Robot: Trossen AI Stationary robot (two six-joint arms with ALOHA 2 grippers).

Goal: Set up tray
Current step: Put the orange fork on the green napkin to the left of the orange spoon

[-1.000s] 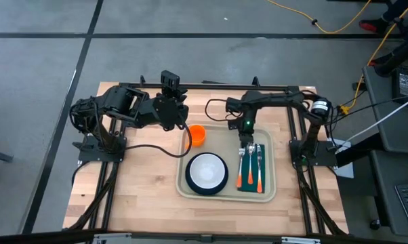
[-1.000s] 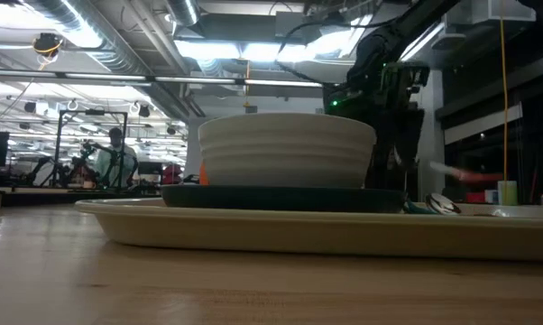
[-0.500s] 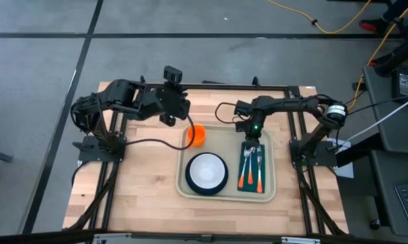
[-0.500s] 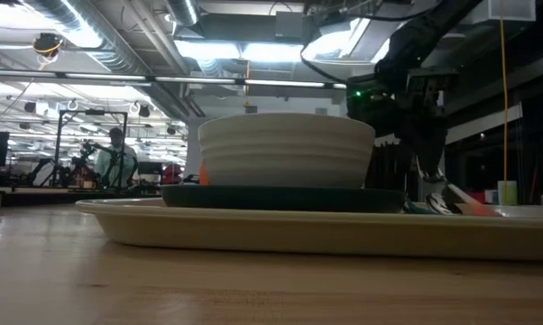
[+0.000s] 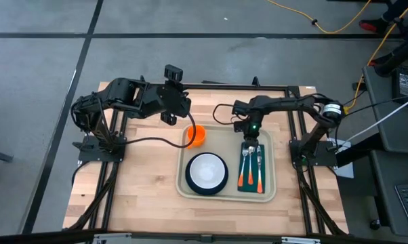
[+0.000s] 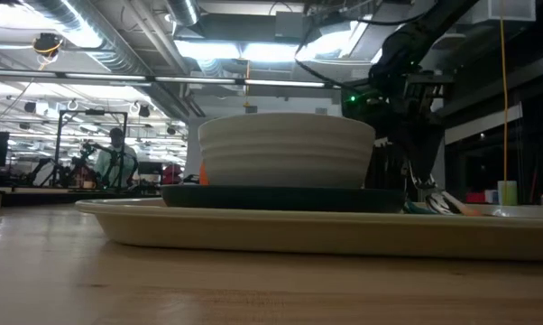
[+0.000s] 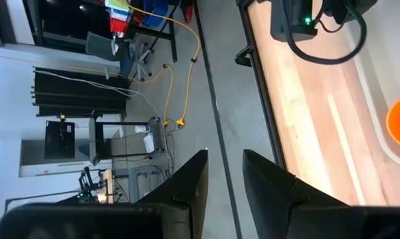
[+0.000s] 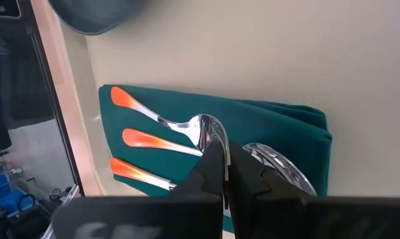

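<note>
Orange cup [image 5: 197, 135] inside tray [image 5: 226, 195] corner

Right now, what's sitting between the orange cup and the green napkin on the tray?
In the high view, nothing sits between the orange cup and the green napkin: only bare tray floor. The white bowl on its dark plate lies nearer the front, off that line.

tray [image 5: 184, 183]: bowl [image 5: 206, 169] on plate [image 5: 221, 184] left | cutlery [image 5: 251, 168] on napkin [image 5: 266, 185] right
</note>
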